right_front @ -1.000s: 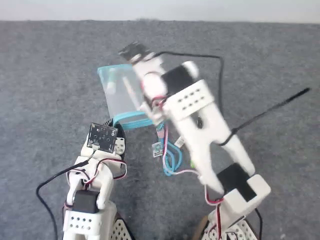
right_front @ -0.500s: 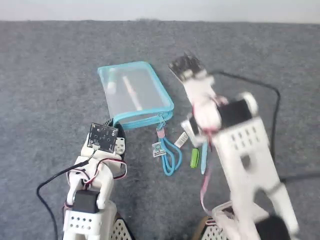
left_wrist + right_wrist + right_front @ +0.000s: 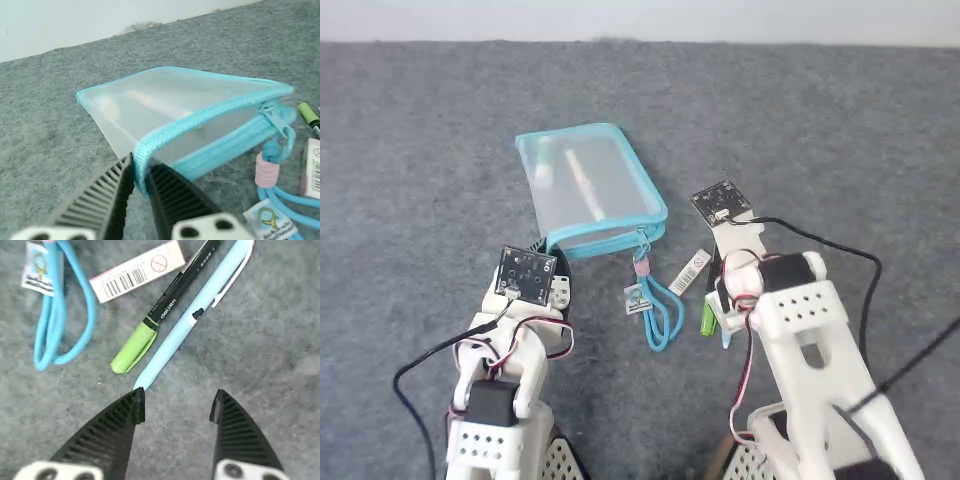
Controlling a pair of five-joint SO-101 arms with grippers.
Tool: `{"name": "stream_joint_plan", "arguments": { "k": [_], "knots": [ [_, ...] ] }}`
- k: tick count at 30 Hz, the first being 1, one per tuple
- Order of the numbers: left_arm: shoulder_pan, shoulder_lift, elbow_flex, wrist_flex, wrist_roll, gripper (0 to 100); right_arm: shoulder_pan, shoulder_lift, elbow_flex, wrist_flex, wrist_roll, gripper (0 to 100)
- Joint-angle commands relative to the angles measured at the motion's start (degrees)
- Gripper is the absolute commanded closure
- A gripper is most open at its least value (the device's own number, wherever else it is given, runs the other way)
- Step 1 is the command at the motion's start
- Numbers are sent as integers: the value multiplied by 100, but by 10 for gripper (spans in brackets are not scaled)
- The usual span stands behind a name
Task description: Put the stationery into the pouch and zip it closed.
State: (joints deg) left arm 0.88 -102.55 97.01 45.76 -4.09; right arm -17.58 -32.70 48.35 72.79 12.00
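Left gripper (image 3: 140, 172) is clamped on the pouch (image 3: 170, 107), pinching the teal zipper edge right at the near corner. So that one's got a solid bite. Pouch lies on the grey mat (image 3: 420, 150), and through the clear side you can see a pale stick and something white inside, can't tell what they are. Zipper pull (image 3: 277, 122) sits at the end away from the grip, with a pink bead (image 3: 267, 170) and a blue cord (image 3: 285, 196) hanging off it. Can't tell for sure if the zip is open or not.

Right gripper (image 3: 177, 402) is partly open with nothing in it, low over the mat. The tip of the light blue pen (image 3: 192, 319) sits just at one fingertip. Green-capped marker (image 3: 167, 306) lies right alongside the pen, pretty much parallel. Eraser (image 3: 137, 271), the white one with the barcode, is just beyond the marker, and the cord loop is next to that.

From the high view, pen, marker and eraser are all outside the pouch, on the mat between the cord and the right arm.
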Motion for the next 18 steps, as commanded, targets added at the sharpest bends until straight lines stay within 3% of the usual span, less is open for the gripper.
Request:
{"name": "stream_joint_plan", "arguments": {
  "k": [1, 7, 18],
  "knots": [
    [9, -53, -40, 18, -44, 988, 57, 681, 18, -549, -237, 790],
    [26, -53, -40, 18, -44, 988, 48, 1745, -9, -1103, -360, 790],
    [18, -53, -40, 18, -44, 988, 57, 2290, -9, -1147, -360, 792]
  ]
}}
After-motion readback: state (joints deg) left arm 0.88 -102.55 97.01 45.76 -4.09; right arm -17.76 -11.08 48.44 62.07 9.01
